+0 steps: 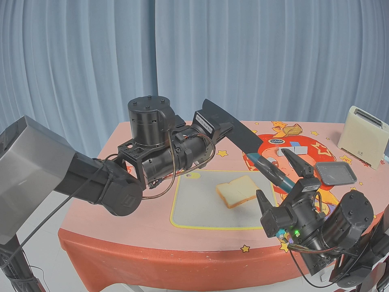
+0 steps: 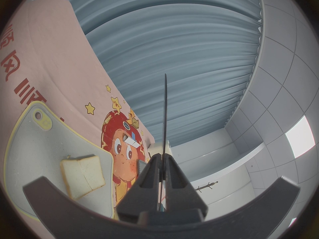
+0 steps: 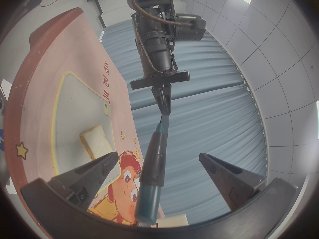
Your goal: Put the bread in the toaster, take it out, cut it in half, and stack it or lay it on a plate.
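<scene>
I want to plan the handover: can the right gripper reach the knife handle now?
Probably yes: the right gripper is open, and the knife handle seems to lie between its jaws, nothing in the way.

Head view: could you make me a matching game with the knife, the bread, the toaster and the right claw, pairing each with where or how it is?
1. knife
2. bread
3. toaster
4. right gripper

A. on the cutting board
B. open
C. blade clamped in the left gripper
D. far right corner of the table

Pairs: 1-C, 2-A, 3-D, 4-B
</scene>
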Available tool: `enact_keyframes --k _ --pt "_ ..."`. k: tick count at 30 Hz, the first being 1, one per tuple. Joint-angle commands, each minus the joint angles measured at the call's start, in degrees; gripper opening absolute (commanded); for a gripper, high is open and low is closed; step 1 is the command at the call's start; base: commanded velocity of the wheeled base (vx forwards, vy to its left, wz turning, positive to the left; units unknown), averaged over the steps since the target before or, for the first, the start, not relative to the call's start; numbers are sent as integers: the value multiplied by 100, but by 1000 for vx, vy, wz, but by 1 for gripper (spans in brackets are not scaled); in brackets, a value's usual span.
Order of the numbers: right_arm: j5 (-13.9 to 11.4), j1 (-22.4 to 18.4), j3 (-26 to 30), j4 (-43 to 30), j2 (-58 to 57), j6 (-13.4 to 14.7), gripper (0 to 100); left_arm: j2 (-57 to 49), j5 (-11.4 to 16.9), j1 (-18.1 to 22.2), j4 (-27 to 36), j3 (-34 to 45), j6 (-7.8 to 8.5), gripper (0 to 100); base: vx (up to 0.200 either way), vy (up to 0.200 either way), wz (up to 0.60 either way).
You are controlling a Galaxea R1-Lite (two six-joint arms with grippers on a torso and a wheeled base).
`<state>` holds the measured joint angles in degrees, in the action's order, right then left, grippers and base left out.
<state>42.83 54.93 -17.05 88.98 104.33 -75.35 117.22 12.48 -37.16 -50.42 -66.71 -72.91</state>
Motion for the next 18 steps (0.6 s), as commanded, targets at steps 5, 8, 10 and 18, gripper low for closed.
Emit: enact_keyframes --k 5,8,10,18 --pt "-538 -431 -351 58 237 -173 100 -7 9 -2 -3 0 5 0 0 0 0" --pt "-538 -431 -378 58 290 -164 100 -33 9 7 -3 0 -4 0 0 0 0" --pt "-530 -431 -386 58 299 -173 100 -42 17 15 15 0 5 0 0 0 0" --pt "-556 -536 -378 58 308 -164 100 -51 44 7 23 53 -4 0 0 0 0"
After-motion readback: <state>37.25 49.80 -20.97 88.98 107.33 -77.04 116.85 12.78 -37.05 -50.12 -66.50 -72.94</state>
